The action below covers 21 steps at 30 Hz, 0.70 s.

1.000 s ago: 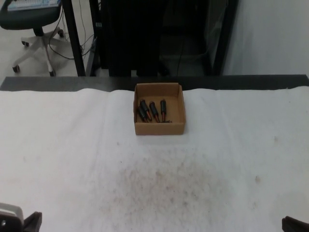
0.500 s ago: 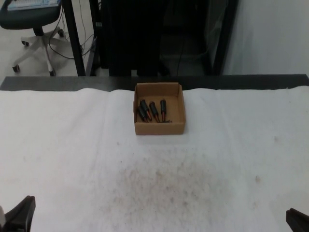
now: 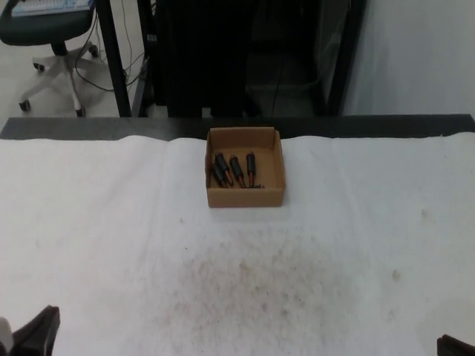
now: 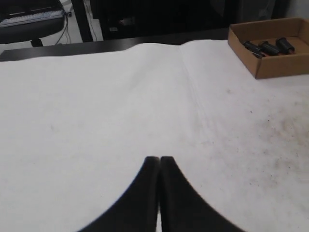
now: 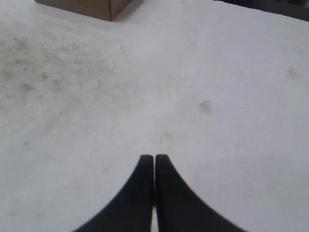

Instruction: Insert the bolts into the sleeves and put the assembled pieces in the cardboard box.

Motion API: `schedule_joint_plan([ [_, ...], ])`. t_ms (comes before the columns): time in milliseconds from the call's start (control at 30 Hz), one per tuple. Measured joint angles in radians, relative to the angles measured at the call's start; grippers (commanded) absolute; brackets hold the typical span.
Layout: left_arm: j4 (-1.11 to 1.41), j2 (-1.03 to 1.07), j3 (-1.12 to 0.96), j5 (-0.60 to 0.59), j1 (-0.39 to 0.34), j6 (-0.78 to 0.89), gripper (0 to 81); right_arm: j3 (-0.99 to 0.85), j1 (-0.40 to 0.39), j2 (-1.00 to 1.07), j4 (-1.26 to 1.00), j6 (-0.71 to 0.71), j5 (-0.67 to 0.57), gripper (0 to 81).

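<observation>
Left tool [image 4: 160, 159] and right tool [image 5: 154, 157] are closed, holding nothing; a low reach could tip the cardboard box [image 3: 245, 197] ahead.

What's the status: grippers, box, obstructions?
Left gripper shut, empty. Right gripper shut, empty. Box holds pieces. Only stained cloth between grippers and box.

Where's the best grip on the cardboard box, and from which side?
Pinch the cardboard box by its right-hand wall in the high view, from above. The top is open, the walls are thin and upright, and the pieces lie toward the other side, leaving finger room.
</observation>
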State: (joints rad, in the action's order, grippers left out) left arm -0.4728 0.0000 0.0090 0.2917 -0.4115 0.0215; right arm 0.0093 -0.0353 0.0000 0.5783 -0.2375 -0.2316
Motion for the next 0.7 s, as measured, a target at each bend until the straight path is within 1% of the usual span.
schedule_joint_plan([
  [67, -0.029, -0.001, 0.0, -0.019, 0.0, 0.0, 0.3, 0.0, 0.0, 0.0, 0.002, 0.0, 0.0, 0.8],
  [233, -0.092, 0.0, 0.0, -0.115, 0.0, 0.0, 0.3, 0.0, 0.0, 0.0, 0.005, 0.0, 0.0, 0.8],
  [333, -0.096, -0.002, 0.0, -0.145, 0.0, 0.0, 0.3, 0.0, 0.0, 0.0, 0.005, 0.0, 0.0, 0.8],
  [700, -0.102, -0.002, 0.0, -0.158, 0.0, 0.0, 0.3, 0.0, 0.0, 0.0, 0.005, 0.0, 0.0, 0.8],
])
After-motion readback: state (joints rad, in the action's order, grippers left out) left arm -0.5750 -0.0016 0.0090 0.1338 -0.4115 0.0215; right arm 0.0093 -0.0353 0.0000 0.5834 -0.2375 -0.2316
